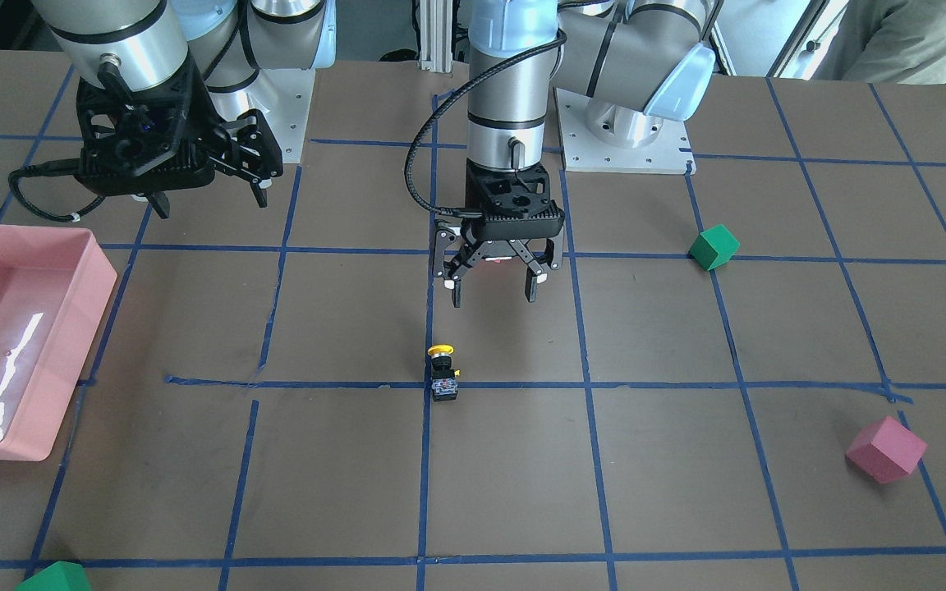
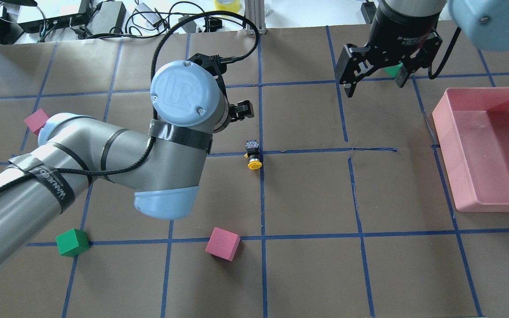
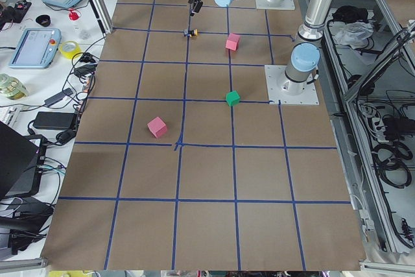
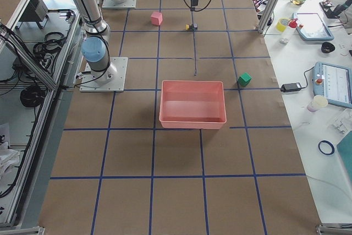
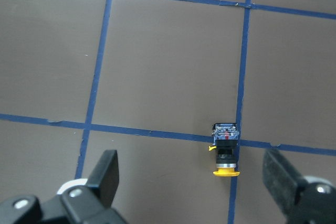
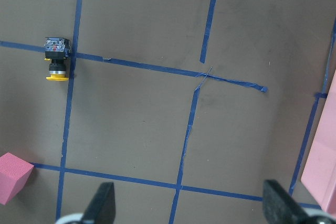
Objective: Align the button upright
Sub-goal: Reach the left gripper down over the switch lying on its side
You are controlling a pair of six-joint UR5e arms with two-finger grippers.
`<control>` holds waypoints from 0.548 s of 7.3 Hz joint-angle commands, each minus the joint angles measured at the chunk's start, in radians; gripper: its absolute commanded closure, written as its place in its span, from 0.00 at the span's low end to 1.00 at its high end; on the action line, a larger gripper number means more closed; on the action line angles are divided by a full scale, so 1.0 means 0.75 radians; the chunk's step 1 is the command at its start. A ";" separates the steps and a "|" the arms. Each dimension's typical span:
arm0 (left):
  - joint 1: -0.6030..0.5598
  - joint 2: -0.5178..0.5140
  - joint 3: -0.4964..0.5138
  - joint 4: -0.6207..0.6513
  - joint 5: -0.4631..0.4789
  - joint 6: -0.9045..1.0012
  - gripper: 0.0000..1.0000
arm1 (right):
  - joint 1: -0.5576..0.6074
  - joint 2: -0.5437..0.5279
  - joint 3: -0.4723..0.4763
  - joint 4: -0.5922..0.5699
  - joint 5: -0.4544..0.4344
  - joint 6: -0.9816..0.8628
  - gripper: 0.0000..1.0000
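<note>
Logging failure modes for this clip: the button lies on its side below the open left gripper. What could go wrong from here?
1. In the left wrist view the button sits off-centre, nearer one finger of the left gripper; closing from here may shove it, not pinch it.
2. Its cap is round and small; a grasp there could slip.
3. Its base looks narrow, so it may topple once stood up.

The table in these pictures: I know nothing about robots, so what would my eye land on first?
Probably the small button with its bright yellow cap, lying on its side by a blue tape crossing mid-table. Near it the left arm hangs with its jaws open and empty. The big pink tray on the robot's right side also stands out.
</note>
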 commanded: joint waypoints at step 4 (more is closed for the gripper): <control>-0.084 -0.268 -0.260 0.697 0.056 0.022 0.07 | -0.021 0.002 0.021 -0.040 -0.002 0.010 0.00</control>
